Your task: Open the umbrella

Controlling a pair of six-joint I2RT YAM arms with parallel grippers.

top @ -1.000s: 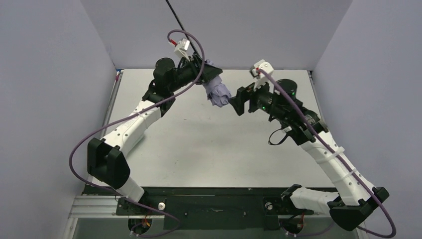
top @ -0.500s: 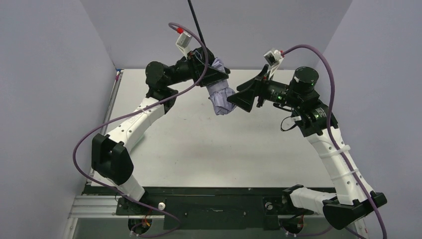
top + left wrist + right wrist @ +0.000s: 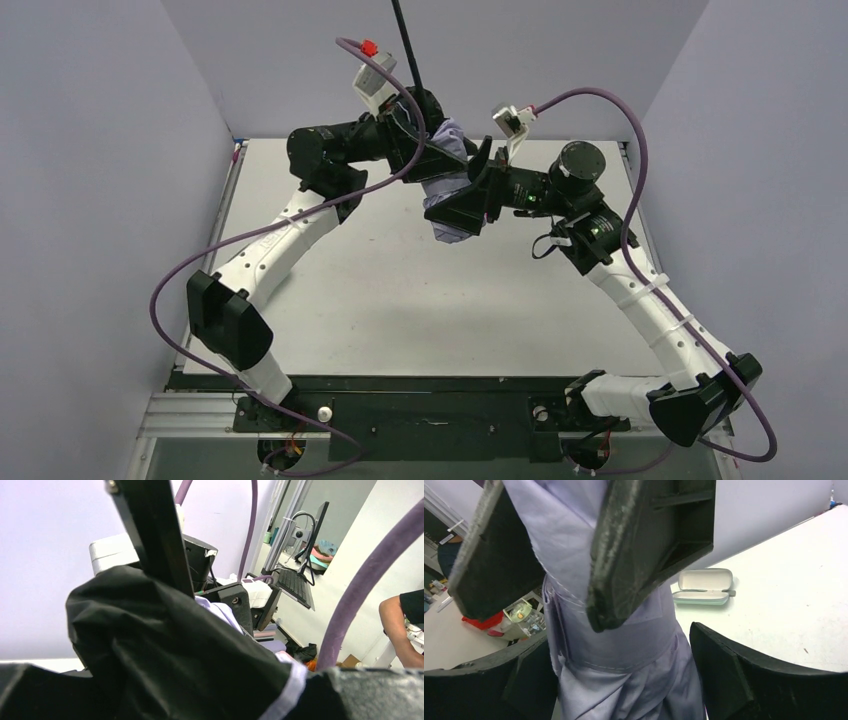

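- Left claw (image 3: pixel 430 150), upper centre, clamps the folded umbrella (image 3: pixel 448 218) above the tabletop (image 3: pixel 400 290), with its shaft (image 3: pixel 408 40) pointing up.
- Right claw (image 3: pixel 463 195), just right, gapes around the lavender canopy (image 3: pixel 624 645), gripping nothing.
- Step: taking a second hold. Next, it likely closes and holds the umbrella while the left claw lets go to regrip.

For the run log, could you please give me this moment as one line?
left hand shut on umbrella | right hand open around umbrella | umbrella unopened, above table

Overhead from behind, wrists close, sharing umbrella (image 3: pixel 624 650)
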